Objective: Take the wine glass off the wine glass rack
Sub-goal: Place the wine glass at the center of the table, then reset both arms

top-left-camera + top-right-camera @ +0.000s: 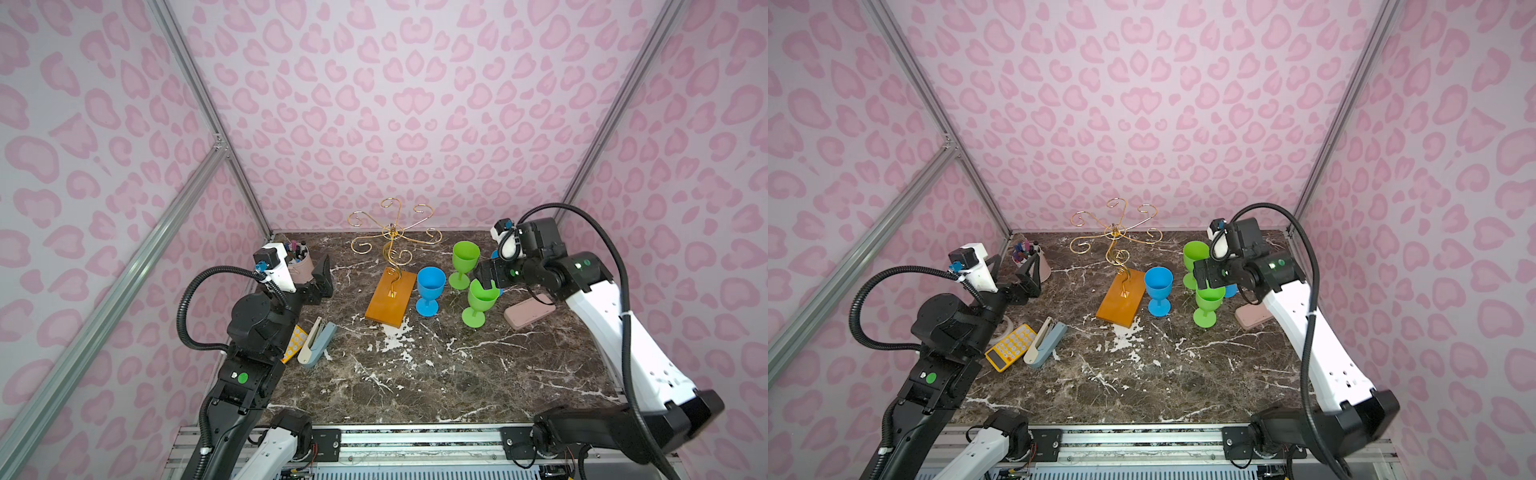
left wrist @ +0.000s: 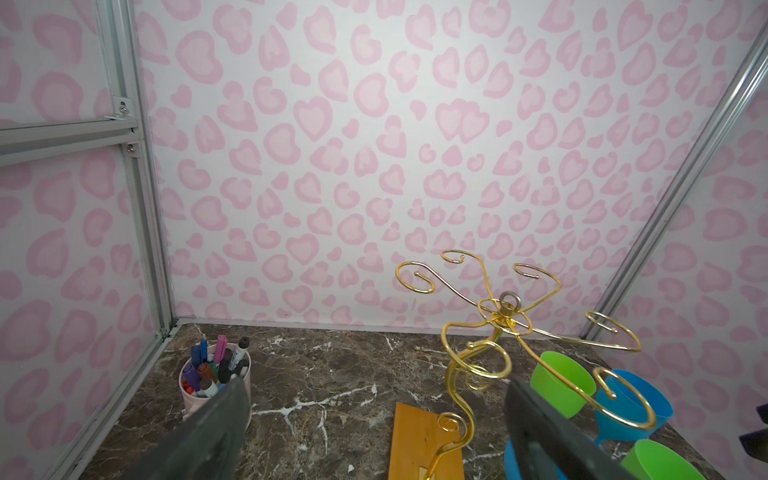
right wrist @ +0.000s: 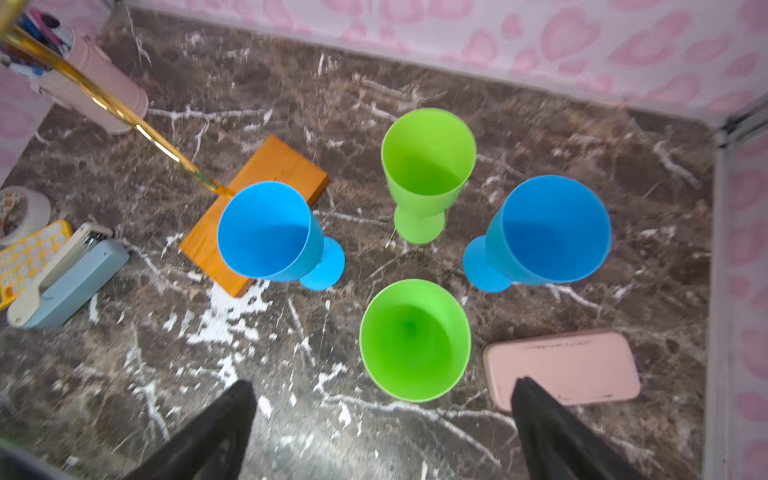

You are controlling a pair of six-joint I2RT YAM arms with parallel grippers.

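Note:
The wine glass rack stands mid-table on its orange base, and its gold scroll arms carry nothing. Two green wine glasses and two blue ones stand upright on the marble to its right. My right gripper hovers open just above the nearer green glass, touching nothing. The arm hides most of the far blue glass in both top views. My left gripper is open and empty at the back left, beside the pen cup.
A pink pen cup sits in the back left corner. A stapler and a yellow calculator lie front left of the rack. A pink case lies right of the glasses. Patterned walls enclose three sides.

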